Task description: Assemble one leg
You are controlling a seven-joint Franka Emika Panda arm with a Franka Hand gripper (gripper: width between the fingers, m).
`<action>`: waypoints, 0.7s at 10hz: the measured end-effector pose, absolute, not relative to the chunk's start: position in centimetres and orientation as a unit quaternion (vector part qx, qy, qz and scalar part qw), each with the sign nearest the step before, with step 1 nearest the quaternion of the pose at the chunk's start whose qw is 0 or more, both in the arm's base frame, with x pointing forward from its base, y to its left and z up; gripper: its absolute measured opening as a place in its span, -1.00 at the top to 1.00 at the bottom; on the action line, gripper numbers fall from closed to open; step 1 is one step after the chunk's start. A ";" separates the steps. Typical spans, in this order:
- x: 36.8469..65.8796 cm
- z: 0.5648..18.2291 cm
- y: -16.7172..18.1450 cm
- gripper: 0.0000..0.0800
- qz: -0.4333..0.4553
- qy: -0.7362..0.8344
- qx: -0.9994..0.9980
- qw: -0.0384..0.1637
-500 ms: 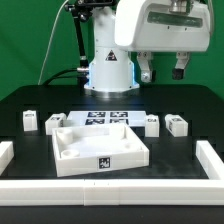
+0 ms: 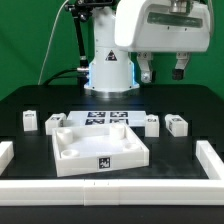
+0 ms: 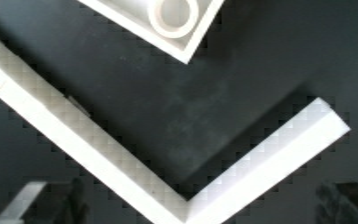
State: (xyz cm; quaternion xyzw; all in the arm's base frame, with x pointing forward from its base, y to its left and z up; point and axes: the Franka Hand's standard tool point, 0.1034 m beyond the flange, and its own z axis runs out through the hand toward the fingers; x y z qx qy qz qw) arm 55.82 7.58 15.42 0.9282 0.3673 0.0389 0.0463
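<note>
Several small white legs with tags stand on the black table. Two are at the exterior view's left (image 2: pixel 29 121) (image 2: pixel 55 124) and two at its right (image 2: pixel 152 123) (image 2: pixel 177 124). The large white square tray (image 2: pixel 98 148) lies in the middle front. My gripper (image 2: pixel 163 75) hangs high above the table's right front, open and empty, far from every leg. In the wrist view the gripper (image 3: pixel 194 203) shows only dark fingertips (image 3: pixel 37 198) at the picture's edge, over a white rail corner (image 3: pixel 158 150). A tray corner (image 3: pixel 167 20) also shows there. No leg shows in the wrist view.
The marker board (image 2: pixel 105 118) lies behind the tray. White rails (image 2: pixel 212 160) border the table at the front and both sides. The robot base (image 2: pixel 108 72) stands at the rear centre.
</note>
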 end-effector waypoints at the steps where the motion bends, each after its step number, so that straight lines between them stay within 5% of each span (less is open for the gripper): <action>1: 55.8 15.4 7.6 -0.62 0.039 0.367 0.928 0.046; 7: 52.8 13.4 5.7 -0.62 0.042 0.512 0.857 0.050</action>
